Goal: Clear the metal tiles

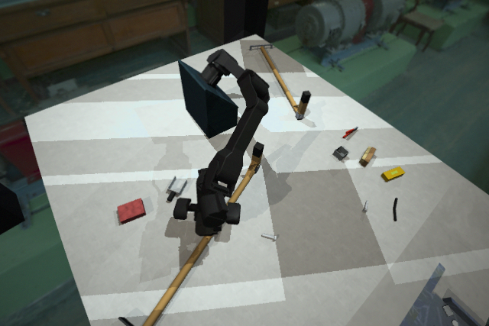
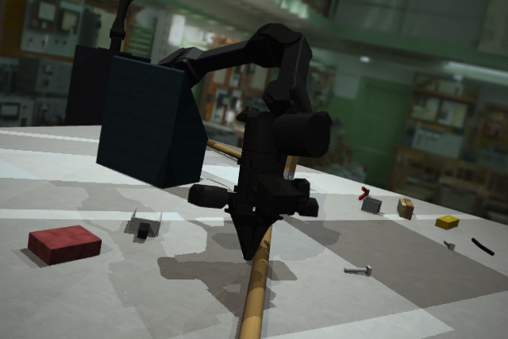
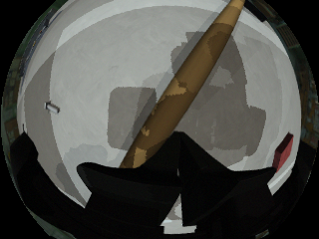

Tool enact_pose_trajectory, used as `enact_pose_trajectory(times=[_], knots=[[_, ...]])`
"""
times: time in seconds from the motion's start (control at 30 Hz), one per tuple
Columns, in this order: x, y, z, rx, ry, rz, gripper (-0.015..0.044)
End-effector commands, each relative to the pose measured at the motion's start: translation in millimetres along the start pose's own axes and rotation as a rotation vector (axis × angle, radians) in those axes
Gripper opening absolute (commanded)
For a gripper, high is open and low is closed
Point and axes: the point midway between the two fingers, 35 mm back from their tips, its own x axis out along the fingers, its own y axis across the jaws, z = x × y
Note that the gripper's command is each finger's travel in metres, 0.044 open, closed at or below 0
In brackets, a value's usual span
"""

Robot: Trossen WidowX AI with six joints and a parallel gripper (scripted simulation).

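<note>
Arm [image 1: 242, 129] [image 2: 271, 56]: matte black all over, chunky angular links, rounded joint housings. Fat cylinder housing [image 2: 303, 135] above jaws [image 2: 248, 255]. Stubby rounded lobes [image 1: 182, 208] [image 2: 208, 196], one each side above jaws. Jaws black too, tapering to a point in exterior view; wrist view shows peaked, wing-like fingers.

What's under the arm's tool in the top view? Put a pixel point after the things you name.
The long scraper's wooden handle [image 1: 173, 289] [image 2: 255, 286] [image 3: 186, 85] passes below the closed tool [image 2: 248, 259] [image 3: 177, 135]. It shows on both sides, but the arm hides its middle stretch and the table directly beneath there.
</note>
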Motion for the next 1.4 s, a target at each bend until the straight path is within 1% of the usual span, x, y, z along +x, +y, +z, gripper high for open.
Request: enact_pose_trajectory(times=[0.0, 0.93, 0.97, 1.37], knots=[[2.9, 6.9, 2.9, -0.004, 0.0, 0.006, 0.0], [6.0, 32.6, 14.1, -0.001, -0.003, 0.007, 0.0], [2.0, 25.6, 13.4, 0.005, -0.007, 0.002, 0.0], [-40.3, 25.6, 25.5, 0.005, -0.009, -0.001, 0.0]])
